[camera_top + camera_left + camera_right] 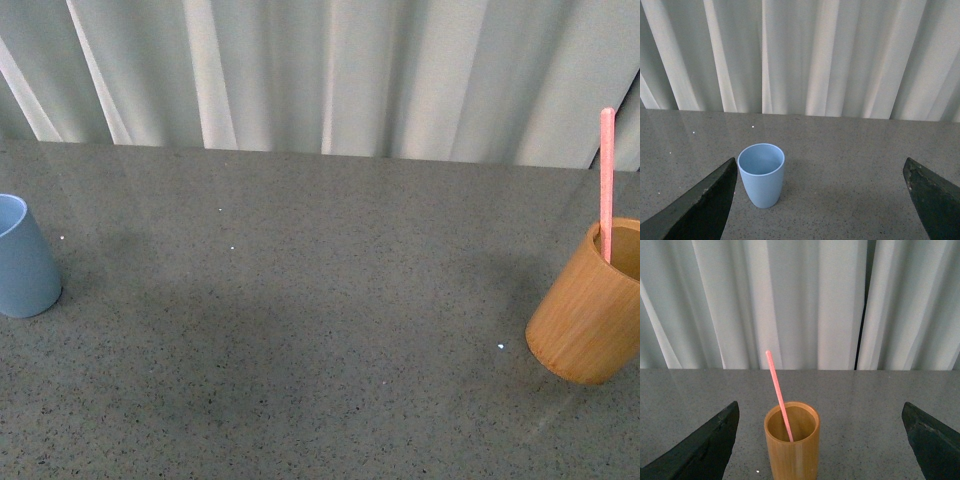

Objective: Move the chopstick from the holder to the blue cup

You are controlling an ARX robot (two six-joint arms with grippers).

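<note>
I am holding my right gripper (820, 412) wide open and empty before the holder (792, 455), I think because the chopstick (779, 395) is leaning inside it. My left gripper (820, 165), equally spread and empty, is facing the blue cup (761, 180).

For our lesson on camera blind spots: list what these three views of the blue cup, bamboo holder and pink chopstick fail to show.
- Front view: the blue cup is cut off by the left edge, the bamboo holder by the right edge.
- Front and right wrist views: the lower end of the pink chopstick is hidden inside the holder.
- Right wrist view: the holder's base is cut off by the bottom edge.
</note>
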